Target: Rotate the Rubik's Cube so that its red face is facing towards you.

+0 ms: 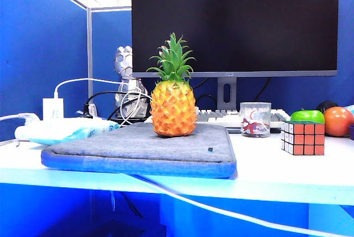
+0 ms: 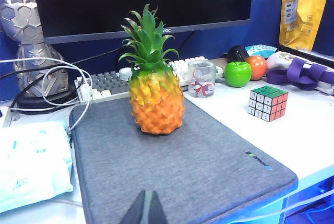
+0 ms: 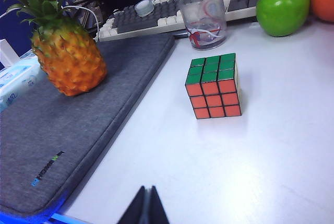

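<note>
Claws, left and right, closed, half-cropped.

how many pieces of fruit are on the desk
3: a pineapple standing on the grey sleeve in the middle; a green apple and an orange fruit side by side at the back right, behind the Rubik's Cube. More could hide past the right edge.

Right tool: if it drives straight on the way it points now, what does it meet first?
Probably the Rubik's Cube. The right tool is shut and aims across bare white tabletop toward the cube, though slightly to one side of it, so it might pass beside it; depth is hard to judge.
</note>
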`<action>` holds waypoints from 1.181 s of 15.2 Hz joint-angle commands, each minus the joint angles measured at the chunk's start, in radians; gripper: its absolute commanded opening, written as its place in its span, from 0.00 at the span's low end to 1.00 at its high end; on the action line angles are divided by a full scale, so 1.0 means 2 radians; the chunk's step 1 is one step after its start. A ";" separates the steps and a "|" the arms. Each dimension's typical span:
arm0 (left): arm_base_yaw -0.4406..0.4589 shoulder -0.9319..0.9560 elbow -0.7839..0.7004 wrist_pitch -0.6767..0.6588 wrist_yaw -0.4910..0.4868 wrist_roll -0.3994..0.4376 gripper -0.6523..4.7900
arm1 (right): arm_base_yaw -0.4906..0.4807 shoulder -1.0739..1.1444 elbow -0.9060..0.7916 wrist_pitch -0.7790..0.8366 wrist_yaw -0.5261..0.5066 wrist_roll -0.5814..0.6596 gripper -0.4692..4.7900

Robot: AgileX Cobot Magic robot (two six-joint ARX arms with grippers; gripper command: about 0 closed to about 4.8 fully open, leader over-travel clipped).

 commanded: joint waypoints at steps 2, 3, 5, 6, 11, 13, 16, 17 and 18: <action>0.000 0.000 0.001 0.001 -0.001 -0.079 0.12 | 0.000 0.000 -0.005 0.010 0.000 0.002 0.08; 0.000 0.000 0.002 0.002 0.010 -0.080 0.12 | 0.000 0.000 -0.005 0.009 0.000 0.002 0.08; 0.000 0.000 0.004 0.027 0.078 -0.097 0.12 | 0.000 0.000 -0.005 0.012 -0.001 0.006 0.08; 0.000 0.001 0.004 0.044 0.080 -0.138 0.12 | 0.000 0.000 -0.005 0.023 -0.002 0.022 0.08; 0.000 0.141 0.118 0.029 0.071 -0.124 0.12 | 0.000 0.000 -0.002 0.122 -0.016 0.043 0.08; 0.000 0.321 0.238 0.016 0.112 -0.080 0.12 | 0.000 0.000 0.002 0.114 -0.012 0.051 0.08; -0.004 0.511 0.394 -0.046 0.189 -0.038 0.12 | 0.000 0.001 0.073 0.064 0.035 0.022 0.08; -0.005 0.552 0.440 -0.065 0.184 -0.016 0.12 | 0.000 0.011 0.095 0.057 0.057 0.022 0.08; -0.008 0.585 0.478 -0.070 0.177 -0.007 0.12 | -0.001 0.035 0.118 0.054 0.074 0.007 0.08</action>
